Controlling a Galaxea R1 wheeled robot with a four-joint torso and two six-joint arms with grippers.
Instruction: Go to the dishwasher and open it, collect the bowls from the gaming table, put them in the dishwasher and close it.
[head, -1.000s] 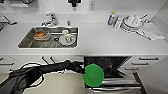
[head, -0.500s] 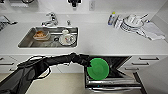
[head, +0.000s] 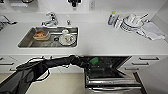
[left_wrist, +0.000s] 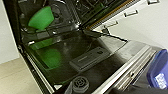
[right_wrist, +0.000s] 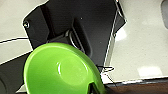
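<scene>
— Why is the green bowl (right_wrist: 60, 70) tilted?

— The right end effector (right_wrist: 91, 87) pinches its rim, holding it above the dropped door (left_wrist: 82, 62), probably to slot it into the dishwasher (head: 110, 75) under the counter's (head: 105, 42) front edge. The left end effector's grip I cannot tell.

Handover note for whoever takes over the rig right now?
Pincers: an arm reaches into the dishwasher with the green bowl at its tip; the right pincer is shut on the bowl's rim; I cannot tell whether the left pincer is open or shut.
Dishwasher: door folded down, dark interior exposed.
Done: dishwasher opened, green bowl at its opening.
Left: set this bowl in a rack, fetch the rest, close the door.
</scene>
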